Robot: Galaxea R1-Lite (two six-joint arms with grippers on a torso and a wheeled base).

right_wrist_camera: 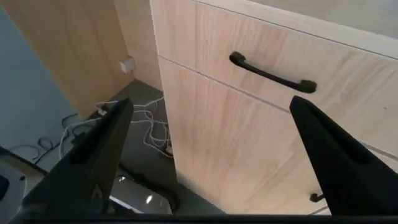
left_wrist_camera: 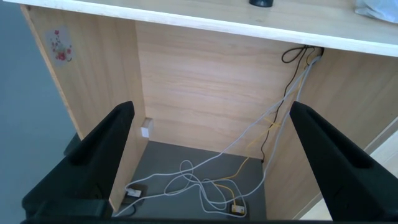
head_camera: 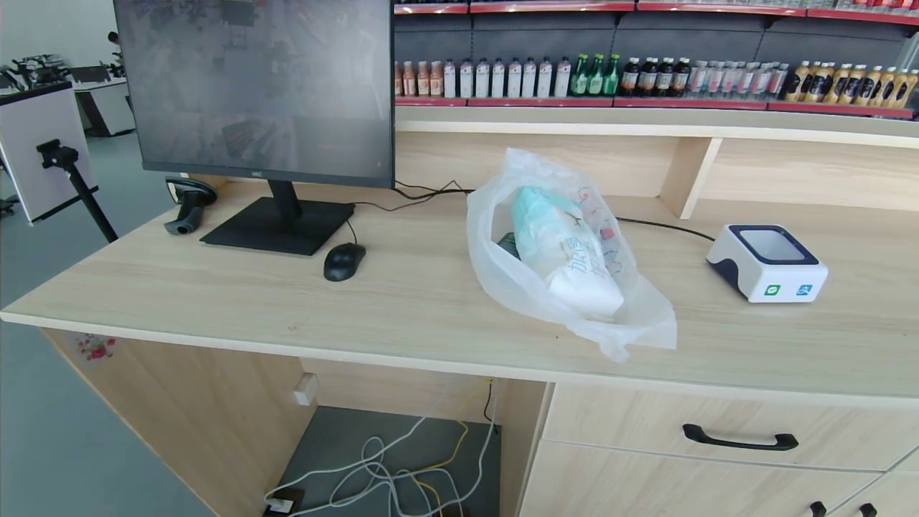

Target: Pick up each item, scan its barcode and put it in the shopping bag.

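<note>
Wooden checkout counter [head_camera: 215, 287] here, with a long shelf of bottles [head_camera: 646, 75] running along the back wall. The bag [head_camera: 642, 316] sits about mid-counter, lying on its side with the mouth facing up and to the front. You can see a white and teal pack [head_camera: 567, 251] inside it, plus something dark [head_camera: 508, 244] tucked behind that I can't make out. The scanner [head_camera: 767, 262] is off to the bag's right, well apart from it, window facing up. On the left end there's a dark monitor [head_camera: 258, 86], a mouse [head_camera: 344, 261] just in front of its stand, and a handheld scanner [head_camera: 188, 205] beside the stand.

Both arms are held at about countertop height. The left gripper [left_wrist_camera: 211, 109] has its fingers spread wide, nothing between them, and it faces the knee space under the counter where a tangle of cables [left_wrist_camera: 205, 180] lies on the floor. The right gripper [right_wrist_camera: 211, 102] is spread wide too, also holding nothing, and it faces the drawers, near the black handle [right_wrist_camera: 272, 73].
</note>
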